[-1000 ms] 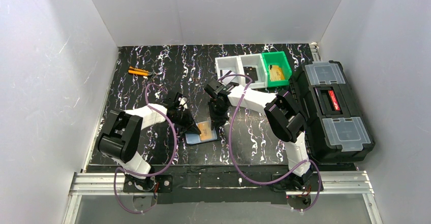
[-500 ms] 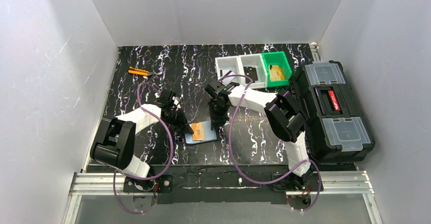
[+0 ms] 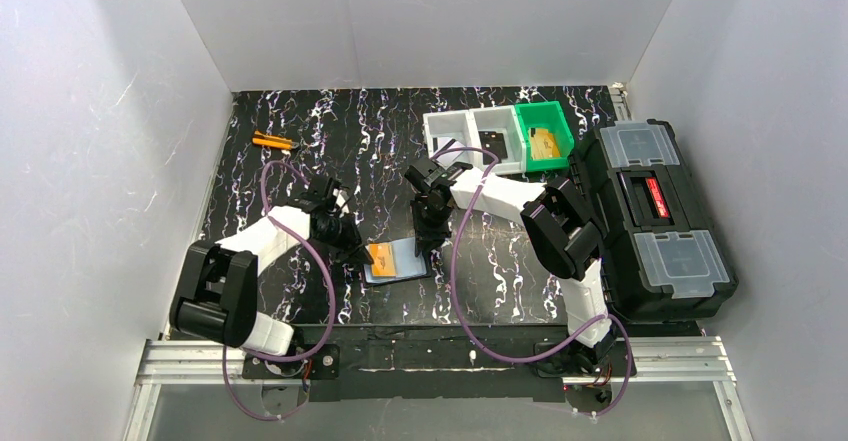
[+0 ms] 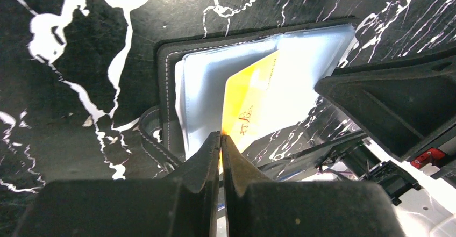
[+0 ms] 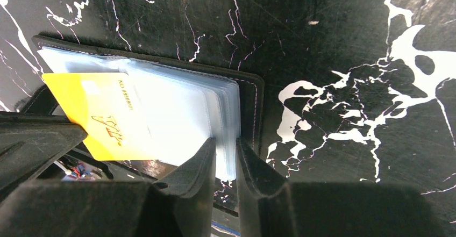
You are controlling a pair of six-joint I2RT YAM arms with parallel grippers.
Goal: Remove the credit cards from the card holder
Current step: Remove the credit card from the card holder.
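Observation:
The card holder (image 3: 405, 264) lies open on the black marbled table, its black cover (image 4: 164, 76) framing pale clear sleeves (image 5: 177, 105). A yellow-orange credit card (image 3: 381, 253) (image 4: 248, 100) (image 5: 99, 113) sticks halfway out of a sleeve toward the left. My left gripper (image 3: 358, 249) (image 4: 221, 136) is shut on that card's outer edge. At the holder's right side, my right gripper (image 3: 426, 243) (image 5: 226, 143) is shut on the stacked edge of the sleeves, pinning the holder to the table. Other yellow cards show in the green bin.
A large black toolbox (image 3: 655, 216) with clear lids stands at the right edge. White bins (image 3: 472, 133) and a green bin (image 3: 545, 129) sit at the back. An orange tool (image 3: 270, 141) lies at the back left. White walls enclose the table.
My left gripper has drawn back to the left with the card, sliding it further out of its sleeve. The right gripper and the holder have stayed put.

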